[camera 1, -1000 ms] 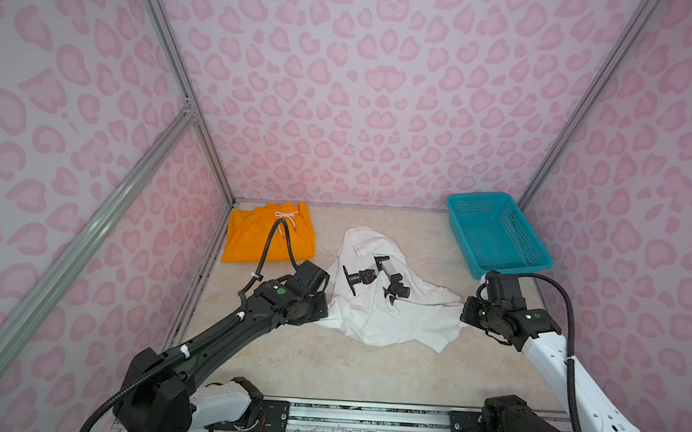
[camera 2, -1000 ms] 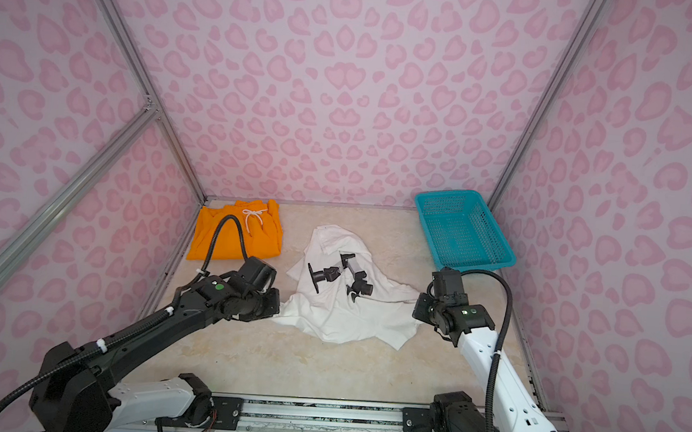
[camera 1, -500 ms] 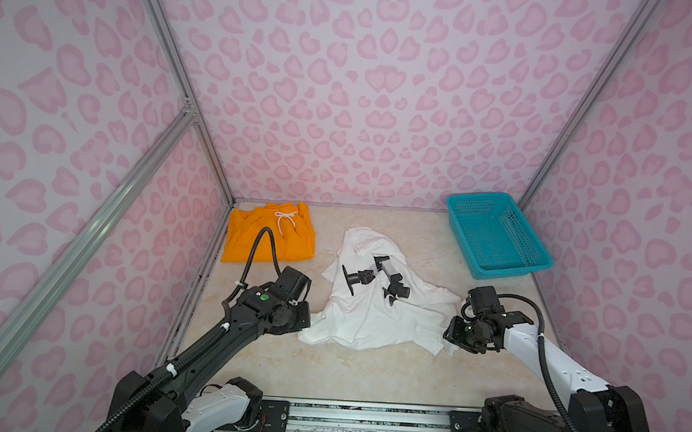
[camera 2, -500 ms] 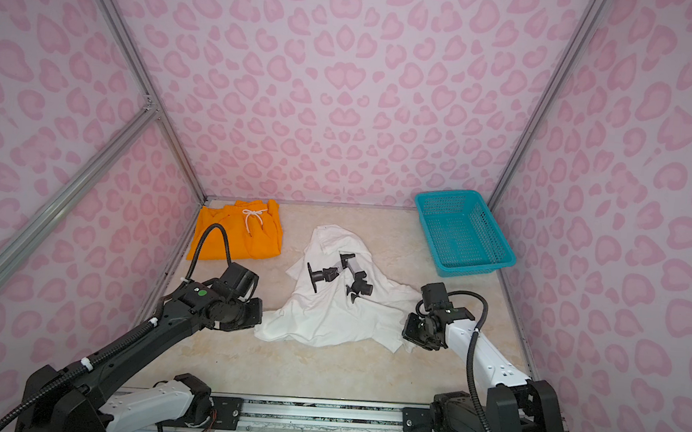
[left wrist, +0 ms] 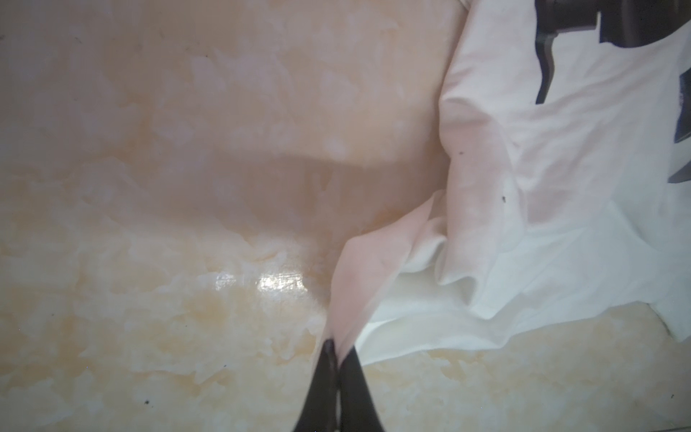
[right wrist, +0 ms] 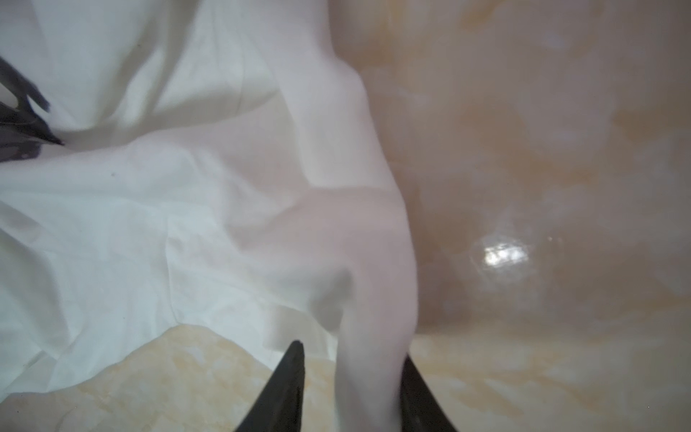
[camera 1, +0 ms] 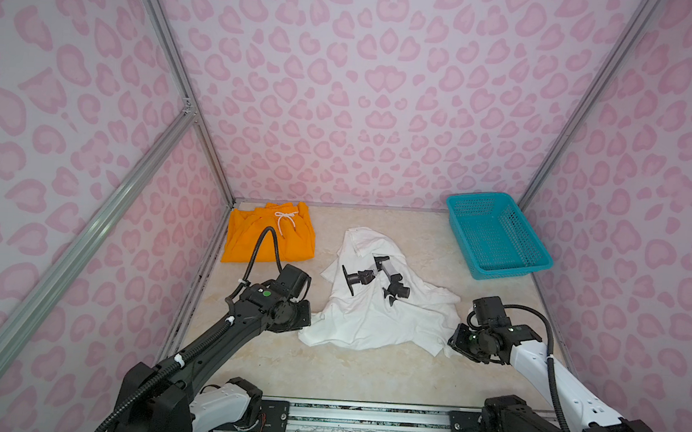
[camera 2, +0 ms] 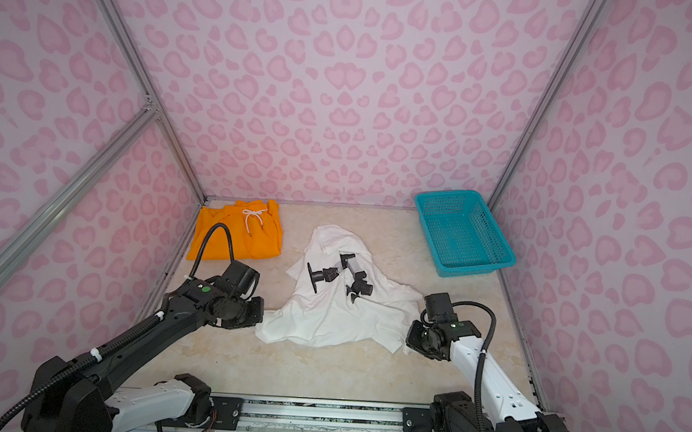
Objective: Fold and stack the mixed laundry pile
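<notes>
White T-shirt (camera 1: 374, 323) crumpled, print (camera 1: 359, 276) up, hem seemingly bunched.

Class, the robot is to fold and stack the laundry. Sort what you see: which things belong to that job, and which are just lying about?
Belongs to the job: white T-shirt; orange shorts.
Just lying about: teal basket.

Orange shorts (camera 1: 270, 236), white T-shirt (camera 1: 374, 319) (black print (camera 1: 375, 275)).

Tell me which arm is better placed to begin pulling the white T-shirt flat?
Left. The left gripper is shut on an edge of the white T-shirt; the right gripper has cloth between jaws that stand apart.
</notes>
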### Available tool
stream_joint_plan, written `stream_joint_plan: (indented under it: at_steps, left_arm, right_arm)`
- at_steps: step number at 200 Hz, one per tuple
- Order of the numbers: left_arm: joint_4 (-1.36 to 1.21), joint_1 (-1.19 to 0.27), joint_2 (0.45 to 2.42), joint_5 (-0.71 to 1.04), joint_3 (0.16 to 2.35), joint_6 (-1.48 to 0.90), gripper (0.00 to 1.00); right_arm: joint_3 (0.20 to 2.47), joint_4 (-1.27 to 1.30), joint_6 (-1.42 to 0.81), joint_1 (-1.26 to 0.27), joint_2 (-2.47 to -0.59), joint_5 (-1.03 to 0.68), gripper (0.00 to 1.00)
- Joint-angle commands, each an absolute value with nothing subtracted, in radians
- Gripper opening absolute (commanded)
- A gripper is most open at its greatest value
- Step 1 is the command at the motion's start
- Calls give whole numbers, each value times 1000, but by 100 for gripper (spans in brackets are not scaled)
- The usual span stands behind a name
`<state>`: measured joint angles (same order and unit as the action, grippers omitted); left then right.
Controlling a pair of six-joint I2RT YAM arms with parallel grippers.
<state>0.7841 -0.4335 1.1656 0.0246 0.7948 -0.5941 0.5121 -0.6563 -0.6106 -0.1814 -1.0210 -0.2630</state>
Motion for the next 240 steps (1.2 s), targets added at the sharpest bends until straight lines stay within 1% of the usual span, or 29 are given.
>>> stream_joint_plan:
  at_steps: [1,31,54,86,105,148,167,184,210,225,240]
  left_arm:
    - [765,-429,1172,30,804,-579,3]
    - [752,-423,1190,41,814,-571,3]
    - [750,-419,1198,41,831,-565,3]
    - [772,-405,1205,39,904,-550,3]
    - [791,-386,1210,37,972,-534,3]
    - [879,-320,1230,30,1245,-448,3]
    - [938,-293,1232,11,1402,-414,3]
    - [978,-274,1206,2,1494,-399,3]
    - [1056,-262,1127,3,1534,-393,3]
    - [1115,-262,1073,20,1512,-396,3]
    - [1157,-263,1014,77,1466,-404,3]
  right_arm:
    - [511,-680,-634,-183,-1006,-245,28]
    - [506,-663,-624,-182,-1018,-251,8]
    - [526,-661,-600,-182,-1011,-256,0]
    - [581,-636,-563,-181,-963,-258,0]
    - [652,-621,-527,-173,-944,-266,0]
    - [994,-662,-376,-160,-998,-290,0]
    - [1146,-668,-320,-160,-994,-302,0]
    - [1257,-687,-288,-160,-973,-314,0]
    - [1363,-758,-274,-161,-903,-326,0]
    - [1416,-820,-264,-160,-852,-327,0]
    - [1466,-875,-248,-161,-805,-315,0]
